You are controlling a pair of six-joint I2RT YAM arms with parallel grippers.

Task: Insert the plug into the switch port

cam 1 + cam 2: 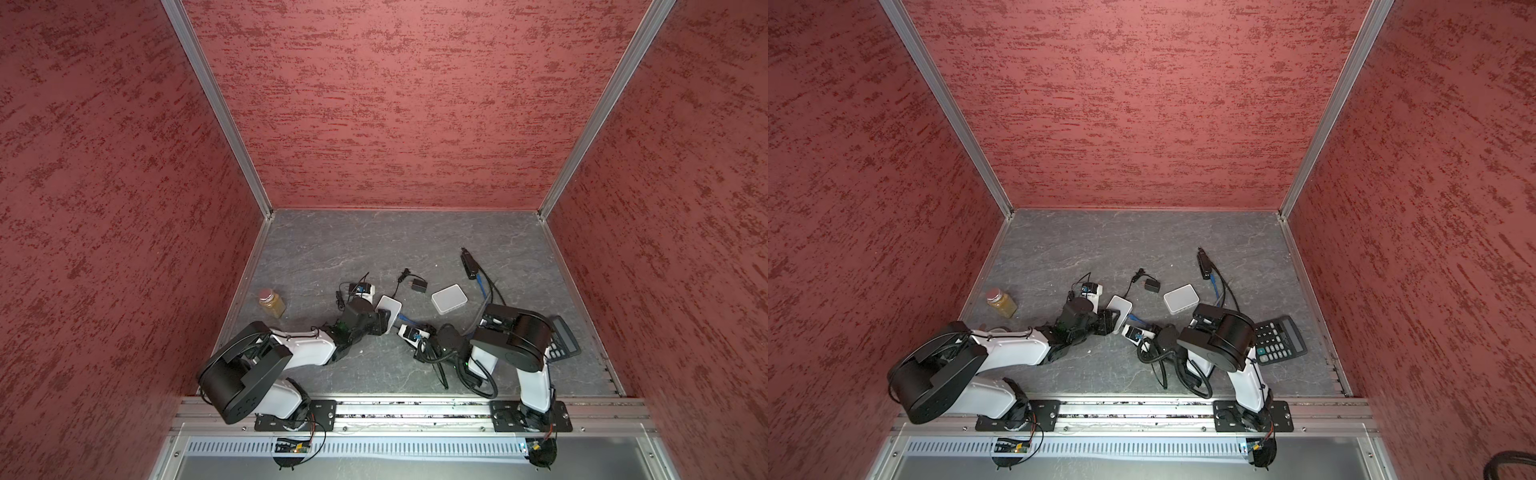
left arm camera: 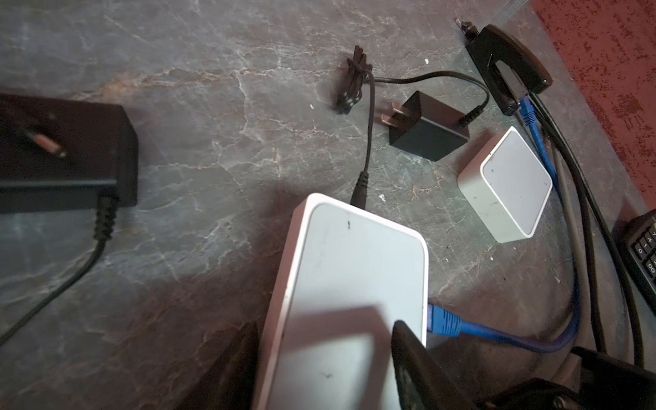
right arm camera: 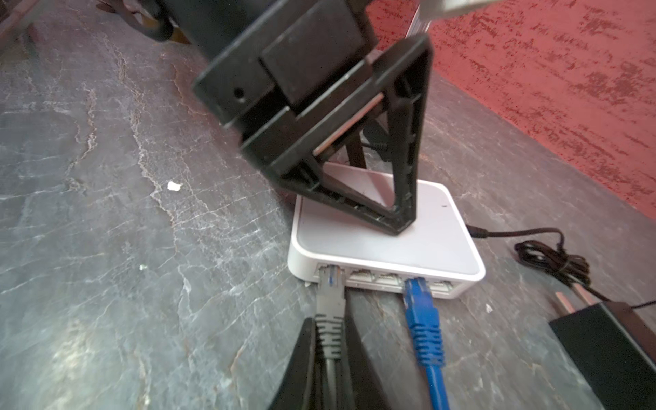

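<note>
**Jaws meet at the switch, plug at the port**

Left jaws and right jaws flank the switch (image 1: 389,309) on the surface (image 1: 374,249) in both top views. Left wrist: left jaws parted, straddling the switch. Right wrist: right jaws closed on the plug (image 3: 330,294), its nose at the end port; a blue plug (image 3: 422,305) sits further along. A skewed push could jam it, or slide the switch from under the left finger (image 3: 404,198).

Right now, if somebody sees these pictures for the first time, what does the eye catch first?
The white switch near the middle of the grey table, with the left end effector resting over it. At its port side, the right end effector holds a grey plug to one end, near a blue plug already in. Red textured walls surround everything.
</note>
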